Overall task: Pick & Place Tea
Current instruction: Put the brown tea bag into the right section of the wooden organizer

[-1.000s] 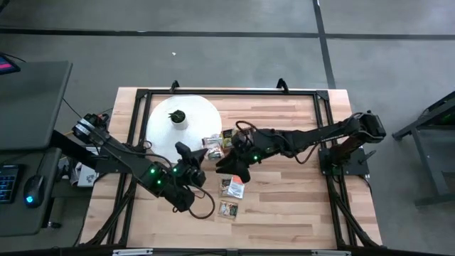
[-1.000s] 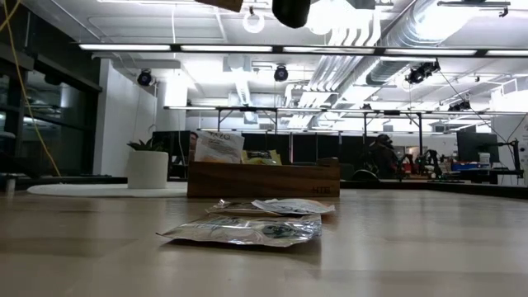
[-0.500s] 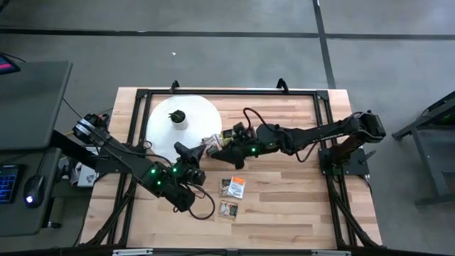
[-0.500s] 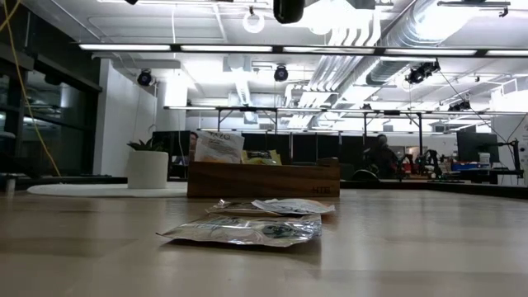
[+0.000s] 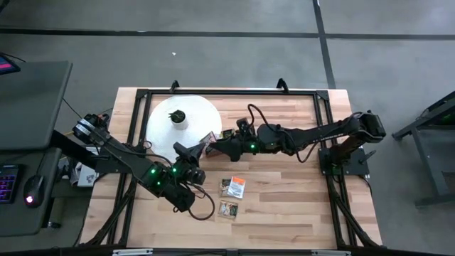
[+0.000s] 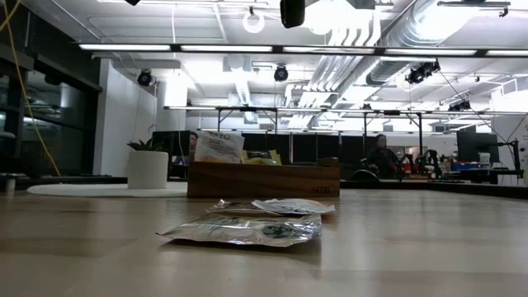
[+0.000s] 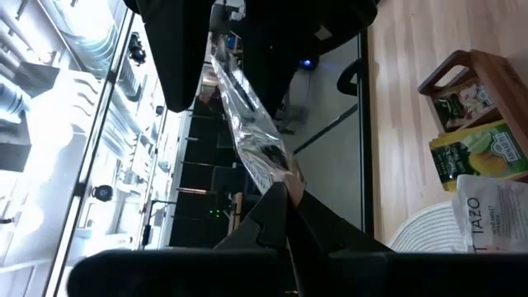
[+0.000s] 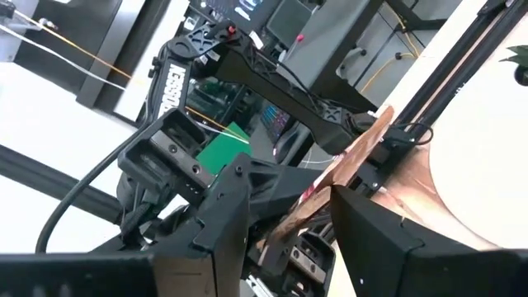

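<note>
The right gripper (image 5: 213,147), jaws part-open, hovers empty directly above the wooden box (image 6: 262,178), which lies beneath it, while the left gripper (image 5: 183,151), shut on a silvery sachet (image 7: 252,140), waits just beside.

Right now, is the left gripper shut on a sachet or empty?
Shut on a sachet: in the left wrist view, the left gripper pinches a crinkled silvery sachet between its closed fingers.
</note>
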`<move>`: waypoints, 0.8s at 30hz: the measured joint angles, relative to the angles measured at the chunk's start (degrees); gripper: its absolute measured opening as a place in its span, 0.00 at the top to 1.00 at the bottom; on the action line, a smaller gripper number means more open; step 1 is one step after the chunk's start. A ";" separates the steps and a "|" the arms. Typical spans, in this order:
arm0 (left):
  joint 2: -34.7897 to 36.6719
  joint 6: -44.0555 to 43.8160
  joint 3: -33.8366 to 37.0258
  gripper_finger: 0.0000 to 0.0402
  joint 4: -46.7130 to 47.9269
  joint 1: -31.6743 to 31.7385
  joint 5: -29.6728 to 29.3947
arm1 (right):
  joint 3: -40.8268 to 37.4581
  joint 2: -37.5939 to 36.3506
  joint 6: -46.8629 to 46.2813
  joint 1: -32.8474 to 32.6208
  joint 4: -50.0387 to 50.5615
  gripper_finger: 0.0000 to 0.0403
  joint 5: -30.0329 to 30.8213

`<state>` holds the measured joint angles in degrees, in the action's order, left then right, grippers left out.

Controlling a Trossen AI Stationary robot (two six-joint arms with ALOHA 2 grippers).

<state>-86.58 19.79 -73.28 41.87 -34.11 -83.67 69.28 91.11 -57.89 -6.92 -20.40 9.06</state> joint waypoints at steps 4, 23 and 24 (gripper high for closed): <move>0.02 -0.06 0.00 1.00 0.00 0.05 -0.06 | 0.00 0.00 -0.11 0.00 0.81 0.59 -0.19; 0.06 -0.11 0.00 1.00 -0.29 3.47 1.98 | 0.00 0.00 0.31 -3.42 3.51 0.59 8.07; 0.06 -0.11 0.00 1.00 -0.28 3.56 1.96 | 0.00 0.00 0.31 -3.60 3.82 0.59 8.54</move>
<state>-86.52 19.68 -73.28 41.58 -30.54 -81.71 69.28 91.11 -57.58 -10.51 -16.59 17.60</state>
